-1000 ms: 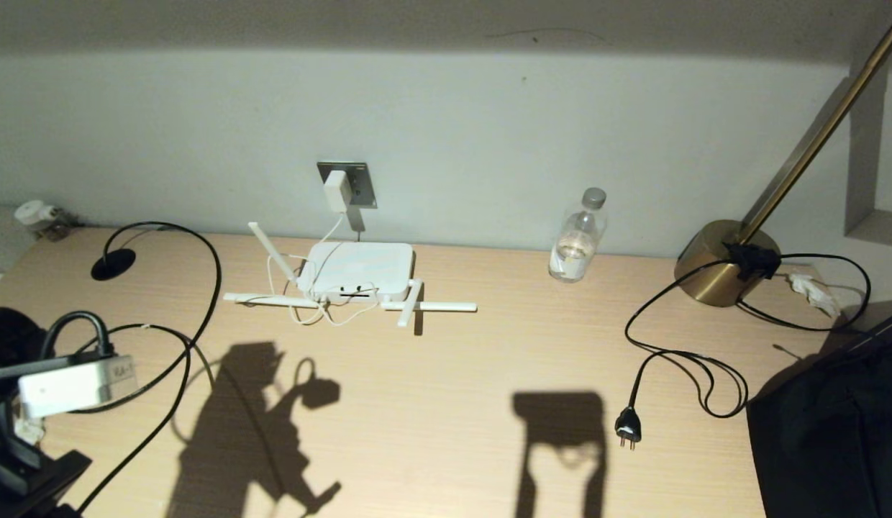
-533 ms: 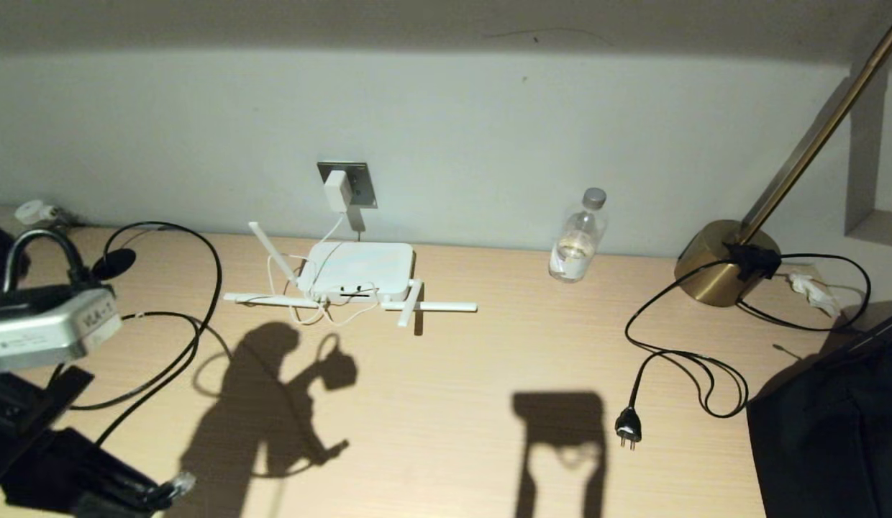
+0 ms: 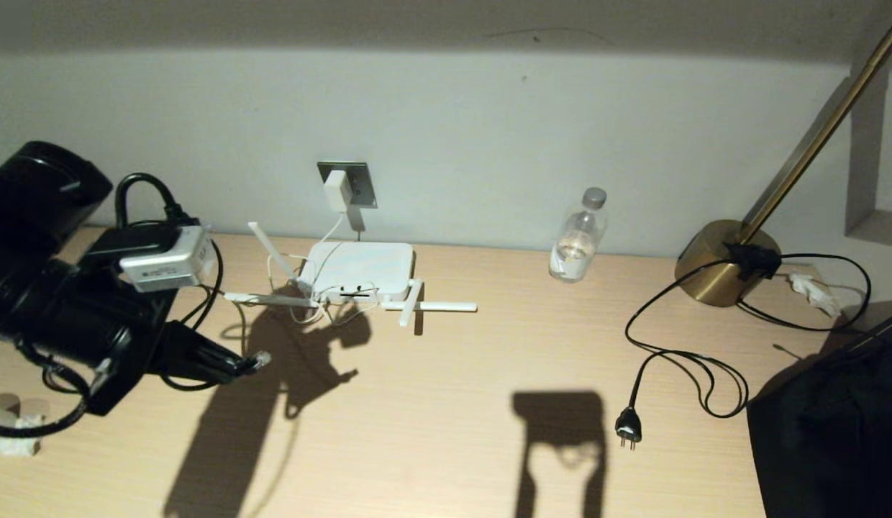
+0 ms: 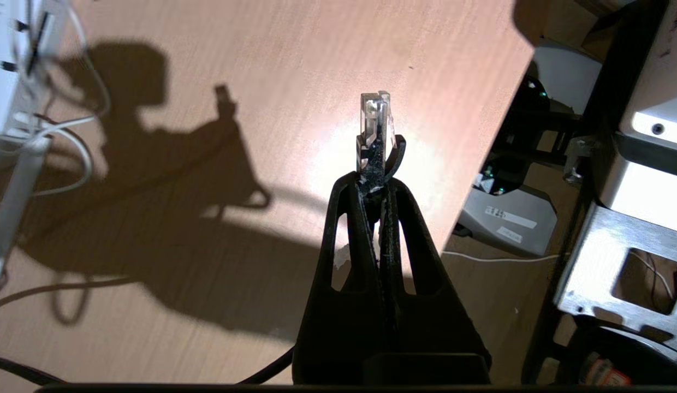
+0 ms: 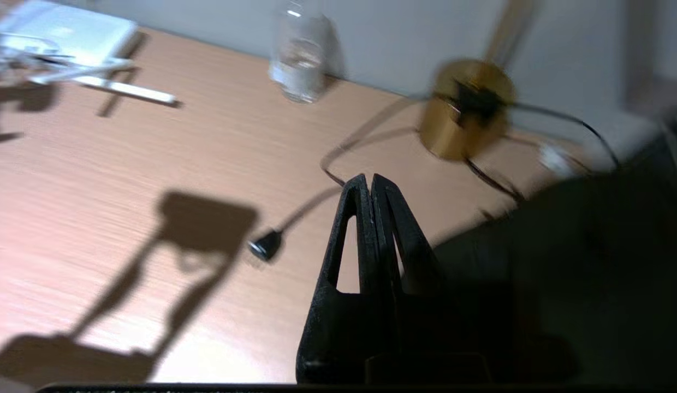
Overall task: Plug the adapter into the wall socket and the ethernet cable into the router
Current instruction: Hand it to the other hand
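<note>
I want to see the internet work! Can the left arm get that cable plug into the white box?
Probably yes: the left gripper holds the ethernet cable, and only a flat antenna and loose white cables lie between it and the router body.

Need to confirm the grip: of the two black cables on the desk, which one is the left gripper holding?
The thin black ethernet cable, clear clip connector protruding from the shut left gripper. The black lamp cord with the two-pin plug lies untouched.

Water bottle [image 3: 578, 237], brass lamp [image 3: 723, 270], black plug [image 3: 627, 426]
</note>
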Controlling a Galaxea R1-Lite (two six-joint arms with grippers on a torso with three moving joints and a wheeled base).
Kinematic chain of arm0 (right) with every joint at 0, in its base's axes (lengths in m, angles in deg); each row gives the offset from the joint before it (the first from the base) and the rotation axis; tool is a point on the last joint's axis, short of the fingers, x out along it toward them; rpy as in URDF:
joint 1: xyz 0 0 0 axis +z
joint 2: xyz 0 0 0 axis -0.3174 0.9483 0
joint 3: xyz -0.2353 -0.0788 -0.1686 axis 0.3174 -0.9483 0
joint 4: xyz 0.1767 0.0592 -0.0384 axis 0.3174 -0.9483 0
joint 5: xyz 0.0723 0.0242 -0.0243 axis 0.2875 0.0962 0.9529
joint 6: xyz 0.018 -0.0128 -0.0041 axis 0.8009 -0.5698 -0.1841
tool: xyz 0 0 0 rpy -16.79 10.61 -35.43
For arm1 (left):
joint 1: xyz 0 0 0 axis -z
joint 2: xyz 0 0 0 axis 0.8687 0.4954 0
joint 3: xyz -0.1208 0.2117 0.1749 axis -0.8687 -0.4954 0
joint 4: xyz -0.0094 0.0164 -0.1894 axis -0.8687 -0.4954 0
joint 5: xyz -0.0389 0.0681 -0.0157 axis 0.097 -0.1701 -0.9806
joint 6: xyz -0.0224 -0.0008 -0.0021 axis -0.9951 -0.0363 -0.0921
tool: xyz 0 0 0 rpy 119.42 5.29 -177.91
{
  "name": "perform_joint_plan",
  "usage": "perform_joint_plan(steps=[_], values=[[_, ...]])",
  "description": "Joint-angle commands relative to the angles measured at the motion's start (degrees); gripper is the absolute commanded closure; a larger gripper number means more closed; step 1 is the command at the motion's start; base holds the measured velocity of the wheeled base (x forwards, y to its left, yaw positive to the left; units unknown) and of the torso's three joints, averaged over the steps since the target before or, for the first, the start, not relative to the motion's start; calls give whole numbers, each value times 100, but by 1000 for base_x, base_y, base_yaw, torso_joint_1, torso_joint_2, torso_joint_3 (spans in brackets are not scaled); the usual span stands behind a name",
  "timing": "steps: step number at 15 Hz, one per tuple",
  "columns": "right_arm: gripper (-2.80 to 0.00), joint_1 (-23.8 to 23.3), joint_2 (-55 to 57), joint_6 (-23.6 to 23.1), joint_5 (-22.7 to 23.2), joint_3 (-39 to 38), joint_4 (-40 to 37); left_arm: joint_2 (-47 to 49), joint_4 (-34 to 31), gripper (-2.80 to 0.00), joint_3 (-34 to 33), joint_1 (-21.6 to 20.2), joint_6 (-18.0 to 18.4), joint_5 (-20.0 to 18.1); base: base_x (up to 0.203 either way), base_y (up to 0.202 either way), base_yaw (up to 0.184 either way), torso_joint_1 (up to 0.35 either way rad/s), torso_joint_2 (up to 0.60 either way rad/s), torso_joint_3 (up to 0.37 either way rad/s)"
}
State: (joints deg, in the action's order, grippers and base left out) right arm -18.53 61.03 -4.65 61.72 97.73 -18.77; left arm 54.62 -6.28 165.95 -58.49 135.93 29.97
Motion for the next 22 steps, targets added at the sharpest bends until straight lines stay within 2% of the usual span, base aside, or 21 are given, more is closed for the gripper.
perform_joint_plan(steps=[1, 3, 5, 7, 9, 10, 11, 15, 17, 20, 22], values=[[0, 7, 1723, -21, 275, 702, 18, 362, -9, 0, 246, 13, 33, -20, 0, 0, 0, 0, 0, 0], [0, 157, 2835, -6, 601, 1200, 261, 505, -13, 0, 555, 43, 22, -2, 0, 0, 0, 0, 0, 0], [0, 875, 3680, 280, 759, 1658, 503, 579, -4, 0, 726, 260, -209, -3, 0, 0, 0, 0, 0, 0], [0, 1898, 4396, 1205, 831, 2228, 454, 610, 2, 0, 824, 417, -235, 18, 0, 0, 0, 0, 0, 0], [0, 2763, 4920, 2471, 885, 2729, 176, 547, 2, 0, 782, 509, -226, 56, 0, 0, 0, 0, 0, 0], [0, 3107, 5229, 3120, 907, 2906, 100, 528, 2, 0, 791, 578, -225, 65, 0, 0, 0, 0, 0, 0], [0, 3303, 5443, 3471, 932, 3051, 61, 528, 2, 0, 793, 653, -230, 91, 0, 0, 0, 0, 0, 0], [0, 4017, 5812, 3782, 1135, 3183, 9, 588, 18, 0, 789, 864, -226, 274, 0, 0, 0, 0, 0, 0], [0, 4265, 5850, 3829, 1134, 3223, 15, 664, 303, 0, 757, 946, -232, 360, 0, 0, 0, 0, 0, 0], [0, 4268, 6201, 3865, 1096, 3569, 21, 693, 658, 0, 639, 1002, -212, 410, 0, 0, 0, 0, 0, 0], [0, 4303, 6481, 4218, 1094, 4060, 11, 693, 687, 0, 631, 1152, -181, 474, 0, 0, 0, 0, 0, 0]])
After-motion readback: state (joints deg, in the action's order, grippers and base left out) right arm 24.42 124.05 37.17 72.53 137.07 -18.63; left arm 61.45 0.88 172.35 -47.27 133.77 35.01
